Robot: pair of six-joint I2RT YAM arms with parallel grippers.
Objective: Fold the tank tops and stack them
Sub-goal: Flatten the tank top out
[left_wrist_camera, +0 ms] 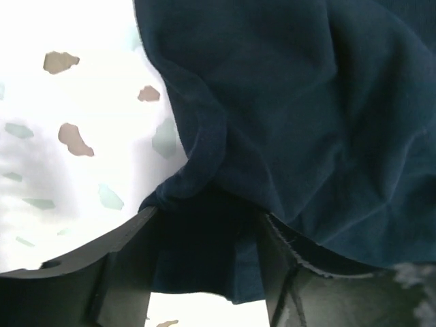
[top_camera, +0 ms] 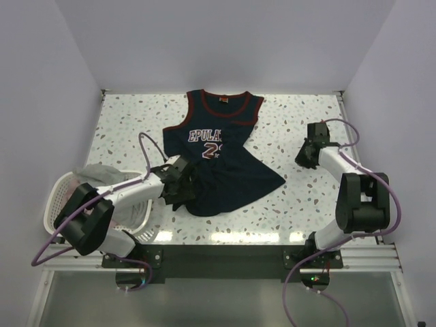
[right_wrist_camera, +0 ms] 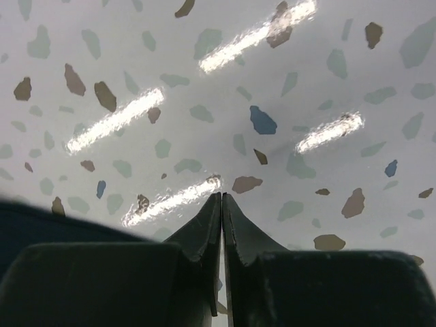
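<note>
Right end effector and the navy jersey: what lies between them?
Nothing but bare speckled tabletop. The top external view shows that stretch empty, with the right end effector shut and clear of the navy jersey.

You are looking at one tank top spread out on the bench [top_camera: 122, 116]: a single navy jersey [top_camera: 225, 157] with dark red trim and white lettering. One white slotted basket [top_camera: 58, 194] is sitting at the left edge. Pale grey cloth [top_camera: 101, 173] is bunching inside it, and you are not getting a clear count of how many pieces it makes up. You are working with two arms over this one bench, each carrying one end effector: the left end effector [top_camera: 178, 180] and the right end effector [top_camera: 308, 155], two in all. Each is showing two fingers in its own wrist view, four altogether. One purple cable is looping off each arm, the left cable [top_camera: 142, 146] and the right cable [top_camera: 344, 125].
</note>
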